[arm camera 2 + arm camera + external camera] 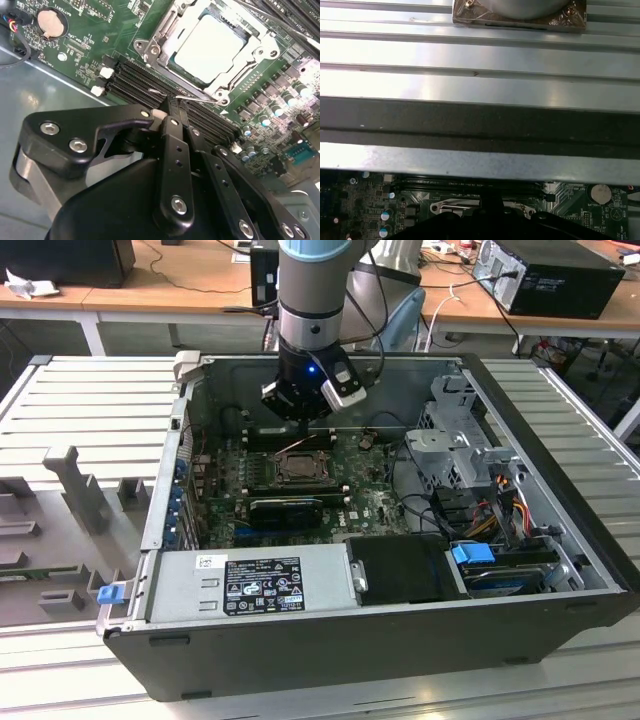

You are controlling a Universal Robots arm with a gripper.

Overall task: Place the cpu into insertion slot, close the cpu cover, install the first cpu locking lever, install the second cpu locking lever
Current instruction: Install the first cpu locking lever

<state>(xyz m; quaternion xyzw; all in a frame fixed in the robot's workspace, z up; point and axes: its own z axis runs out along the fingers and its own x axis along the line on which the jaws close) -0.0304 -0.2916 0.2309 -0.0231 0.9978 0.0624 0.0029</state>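
Observation:
The cpu [210,47] shows its silvery top inside the insertion slot, which is mostly hidden beneath it. The cpu cover [155,45], a metal frame plate, lies flat around the chip. A thin wire locking lever [200,99] runs along the socket's near edge, next to the memory slots. My gripper [170,107] is shut, its black fingers pressed together, and their tip meets this lever from above. In the exterior view the gripper [300,422] hangs inside the open computer case just behind the socket [298,468]. In the first wrist view the cover [452,206] shows beside the finger tip.
Black memory slots [130,75] lie right under the fingers. A coin battery [50,22] sits on the green board. A long black expansion card [285,508], the power supply [250,580] and a drive cage [460,440] crowd the case. The case wall [480,125] stands close.

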